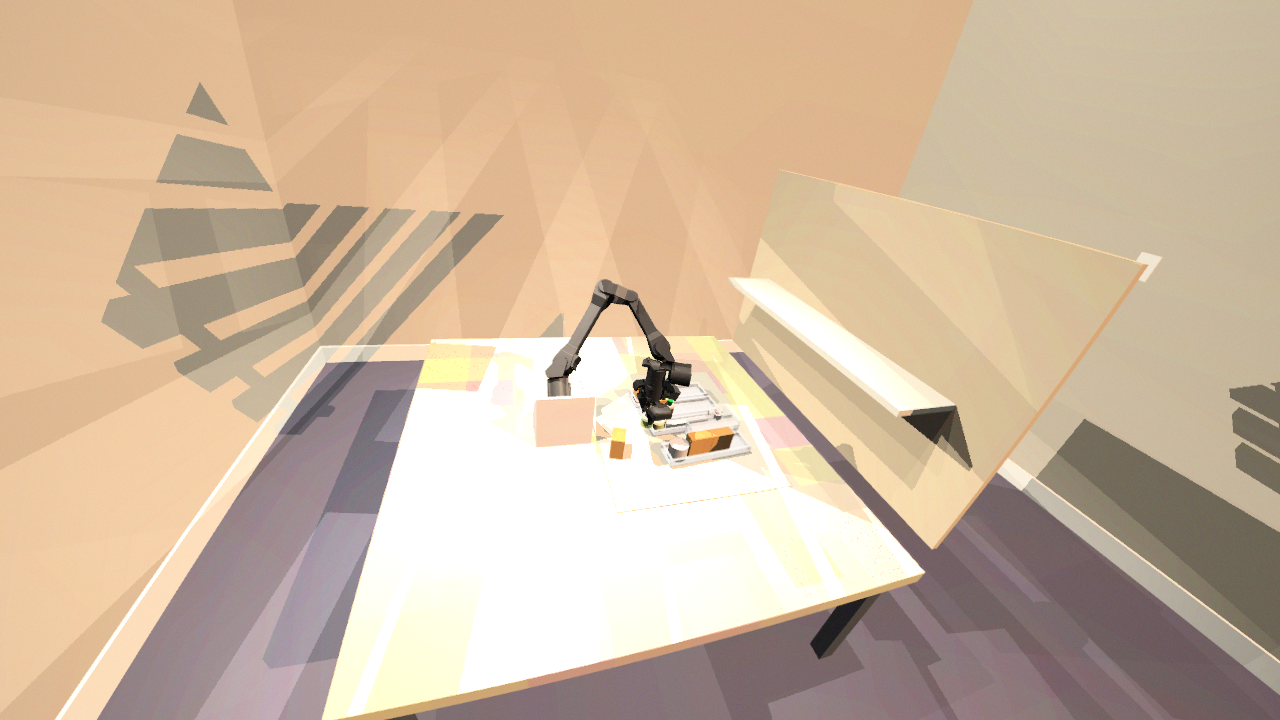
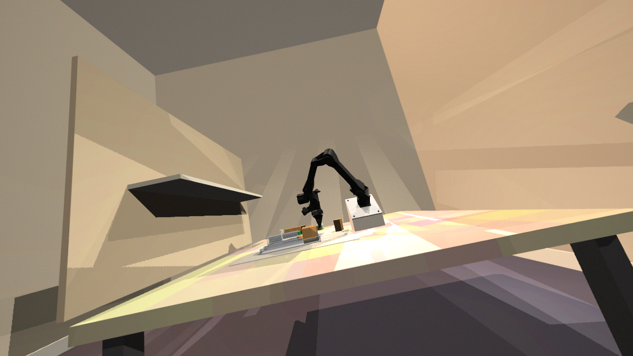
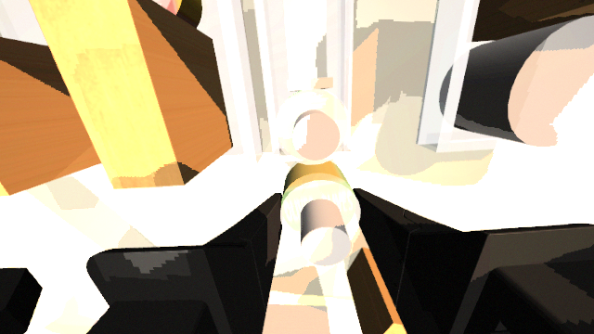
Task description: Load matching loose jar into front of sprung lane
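Observation:
My gripper (image 3: 316, 197) (image 1: 658, 411) (image 2: 318, 224) is shut on the loose jar (image 3: 314, 182), which has an amber body, a greenish rim and a pale lid. I hold it low at the front of the white lane rack (image 1: 716, 408) (image 2: 278, 243). Straight ahead in the wrist view, the matching jar (image 3: 312, 131) stands in the lane between the white rails (image 3: 230, 83). The held jar is just in front of it; I cannot tell whether they touch. The pusher plate is hidden behind the lane jar.
An orange wooden box (image 3: 153, 97) (image 1: 711, 438) (image 2: 309, 231) sits in the rack left of the lane in the wrist view. A dark cylinder (image 3: 487, 93) stands in the lane to the right. A small brown block (image 1: 618, 443) (image 2: 338, 224) stands near the arm's pedestal (image 1: 563, 420) (image 2: 365, 214). A wall shelf (image 1: 841, 349) (image 2: 190, 186) hangs beside the table.

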{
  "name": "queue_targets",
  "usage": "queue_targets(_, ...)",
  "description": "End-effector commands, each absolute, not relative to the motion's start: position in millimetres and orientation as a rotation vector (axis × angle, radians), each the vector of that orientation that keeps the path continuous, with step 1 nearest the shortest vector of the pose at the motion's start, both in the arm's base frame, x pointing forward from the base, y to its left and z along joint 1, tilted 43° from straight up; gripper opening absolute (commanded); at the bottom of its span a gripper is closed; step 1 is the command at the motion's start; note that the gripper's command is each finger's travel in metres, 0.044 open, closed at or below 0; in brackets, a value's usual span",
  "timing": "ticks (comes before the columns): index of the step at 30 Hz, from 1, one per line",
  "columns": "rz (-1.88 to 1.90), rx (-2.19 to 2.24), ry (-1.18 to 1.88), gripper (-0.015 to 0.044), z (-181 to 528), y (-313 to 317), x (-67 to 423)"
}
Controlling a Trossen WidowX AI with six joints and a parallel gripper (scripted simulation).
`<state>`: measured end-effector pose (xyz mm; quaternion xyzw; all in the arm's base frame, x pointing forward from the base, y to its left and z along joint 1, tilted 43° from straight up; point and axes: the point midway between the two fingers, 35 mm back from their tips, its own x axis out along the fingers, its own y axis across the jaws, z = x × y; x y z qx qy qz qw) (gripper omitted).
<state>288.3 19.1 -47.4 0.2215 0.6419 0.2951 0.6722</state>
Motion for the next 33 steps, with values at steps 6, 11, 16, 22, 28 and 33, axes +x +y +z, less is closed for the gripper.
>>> queue_targets(6, 0.664, 0.503, 1.441, 0.0000, -47, 19, 295)
queue_targets(11, 0.664, 0.503, 1.441, 0.0000, -47, 20, 297)
queue_targets(16, 0.664, 0.503, 1.441, 0.0000, -47, 20, 299)
queue_targets(22, 0.664, 0.503, 1.440, 0.0000, -47, 20, 301)
queue_targets(28, 0.664, 0.503, 1.440, 0.0000, -46, 20, 304)
queue_targets(33, 0.664, 0.503, 1.440, 0.0000, -46, 20, 306)
